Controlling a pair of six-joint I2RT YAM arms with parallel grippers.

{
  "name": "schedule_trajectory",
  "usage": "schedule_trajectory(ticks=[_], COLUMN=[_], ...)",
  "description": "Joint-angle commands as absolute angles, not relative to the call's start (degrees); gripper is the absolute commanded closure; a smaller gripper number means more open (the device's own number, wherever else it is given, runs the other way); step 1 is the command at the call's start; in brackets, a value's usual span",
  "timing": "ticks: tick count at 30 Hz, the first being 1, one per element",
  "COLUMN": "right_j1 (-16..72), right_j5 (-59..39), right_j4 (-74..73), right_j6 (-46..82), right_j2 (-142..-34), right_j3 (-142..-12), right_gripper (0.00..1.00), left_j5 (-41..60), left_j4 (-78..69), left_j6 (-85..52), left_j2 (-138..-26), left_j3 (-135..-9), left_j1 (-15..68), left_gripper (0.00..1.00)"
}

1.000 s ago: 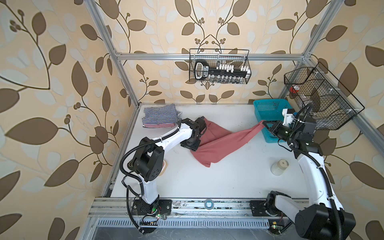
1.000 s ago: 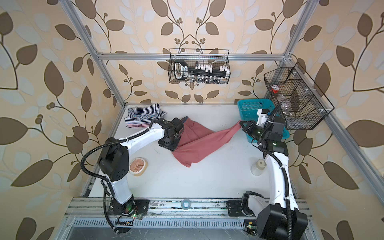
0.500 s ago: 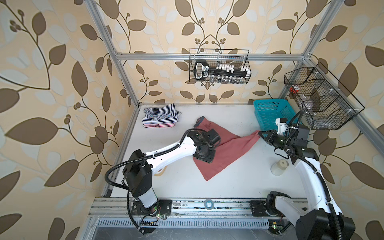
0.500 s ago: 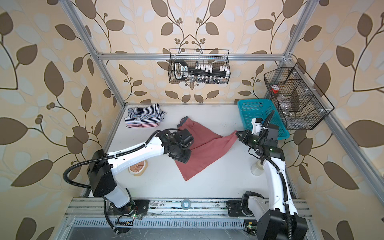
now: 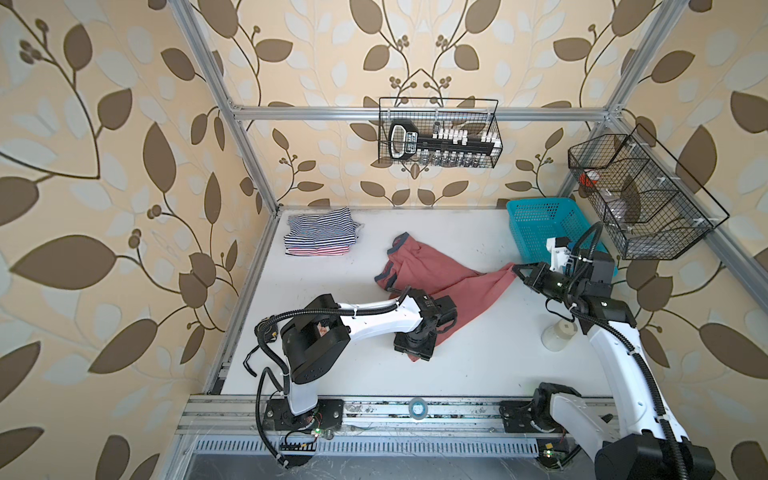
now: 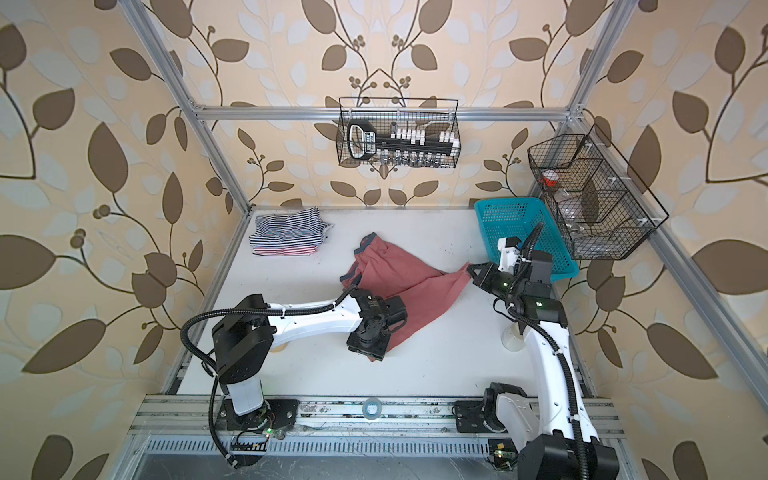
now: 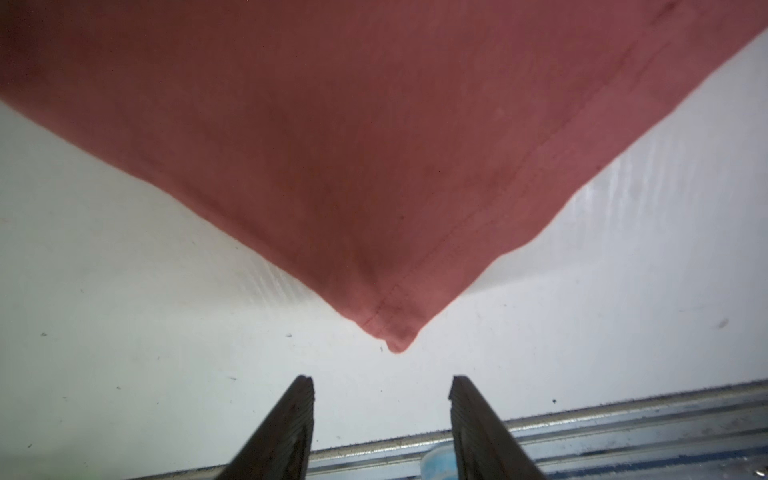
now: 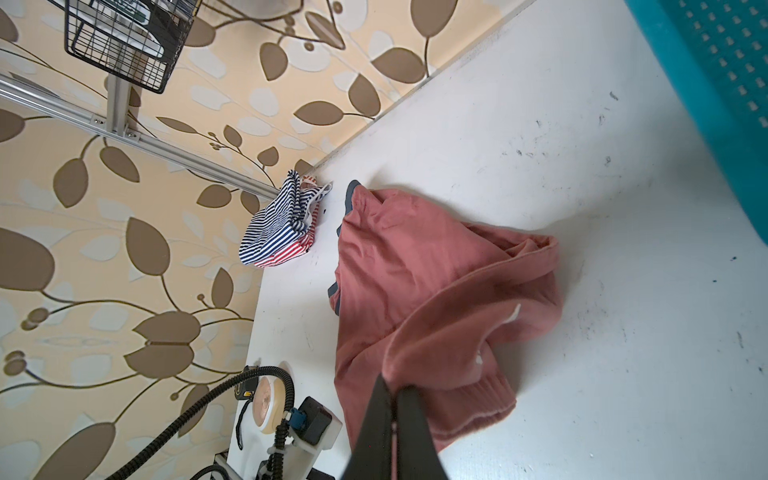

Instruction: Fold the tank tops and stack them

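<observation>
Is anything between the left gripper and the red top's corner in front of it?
Nothing visible. The left gripper is open, and only bare table lies between its fingertips and the corner of the red top. The right gripper holds a different edge.

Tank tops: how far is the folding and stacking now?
Done: the navy top lies folded on the red-striped top. In hand: the right gripper is shut on a corner of the red top; the left gripper is open beside another corner. Left: fold it and stack it.
</observation>
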State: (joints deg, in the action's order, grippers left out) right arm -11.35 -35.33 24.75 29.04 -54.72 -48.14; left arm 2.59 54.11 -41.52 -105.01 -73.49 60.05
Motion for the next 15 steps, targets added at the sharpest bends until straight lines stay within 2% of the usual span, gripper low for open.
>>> schedule_trajectory(ticks=[1, 15], right_j1=[-11.1, -11.1], right_j5=[-34.9, -35.5], right_j4=[25.8, 26.0], right_j6=[27.9, 27.9], right_j2=[-53.7, -52.6], right_j3=[-47.6, -47.5], right_gripper=[1.0, 1.0], left_j5=[1.3, 0.3], left_j4=[55.0, 53.1], left_j6=[-44.9, -47.0], left_j2=[-105.3, -111.7], left_j3=[-71.9, -72.3], left_j1=[60.6, 60.6], left_gripper=[0.44, 0.44])
